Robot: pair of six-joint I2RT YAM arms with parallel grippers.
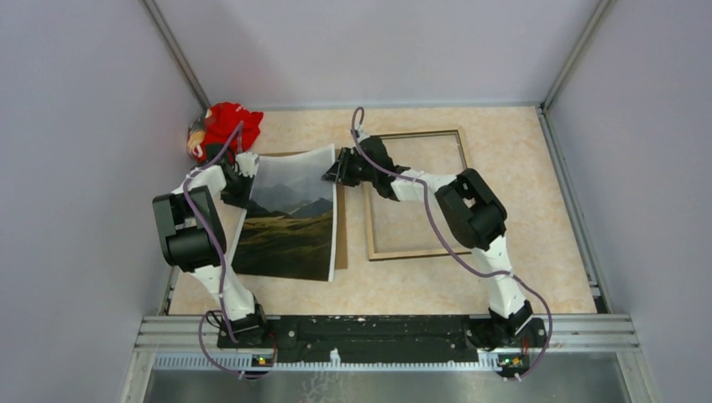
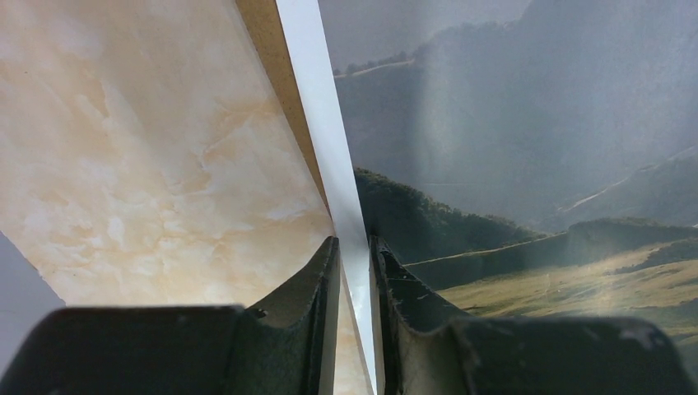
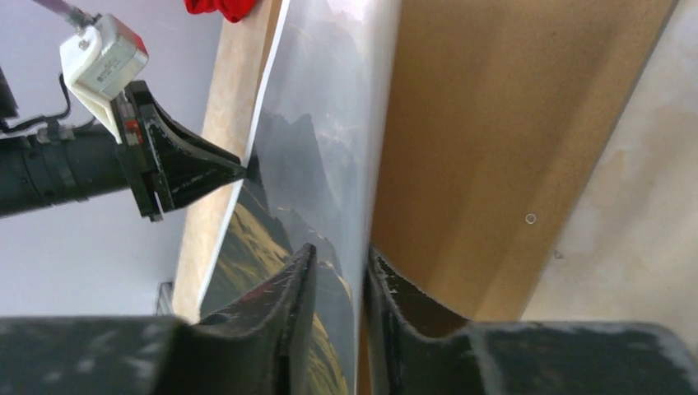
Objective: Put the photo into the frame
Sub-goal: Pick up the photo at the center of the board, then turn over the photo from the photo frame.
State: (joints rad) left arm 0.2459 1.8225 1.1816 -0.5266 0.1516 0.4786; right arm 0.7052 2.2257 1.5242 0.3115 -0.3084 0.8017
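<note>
From above, the photo (image 1: 290, 222) lies picture side up at the 9 o'clock side of the table (image 1: 520, 210), resting on a brown backing board (image 1: 341, 239) that shows only as a sliver along the photo's 3 o'clock edge. The photo's far end curls up off the board. My left claw (image 1: 245, 175) grips the photo's 9 o'clock edge near the far corner. My right claw (image 1: 336, 171) is closing on the opposite edge at about 1 o'clock of the sheet. The frame (image 1: 370, 227) lies flat, tan side up, at 3 o'clock of the photo, just beside the board, and my right arm reaches across it. A red object (image 1: 225, 126) sits in the corner at 11 o'clock of the photo.

On my left wrist, my left claw (image 2: 354, 247) is pinched on the photo's (image 2: 510, 164) white border. The board's (image 2: 267, 49) tan edge runs toward 12 o'clock beside it, with the marbled table (image 2: 123, 148) at 9 o'clock.

On my right wrist, my right claw (image 3: 339, 251) is closing on the photo's (image 3: 309, 156) edge, and the brown board (image 3: 494, 123) is at 2 o'clock. My left claw (image 3: 234, 171) bites the far edge at 10 o'clock. The red object (image 3: 218, 8) peeks in at 12 o'clock.
</note>
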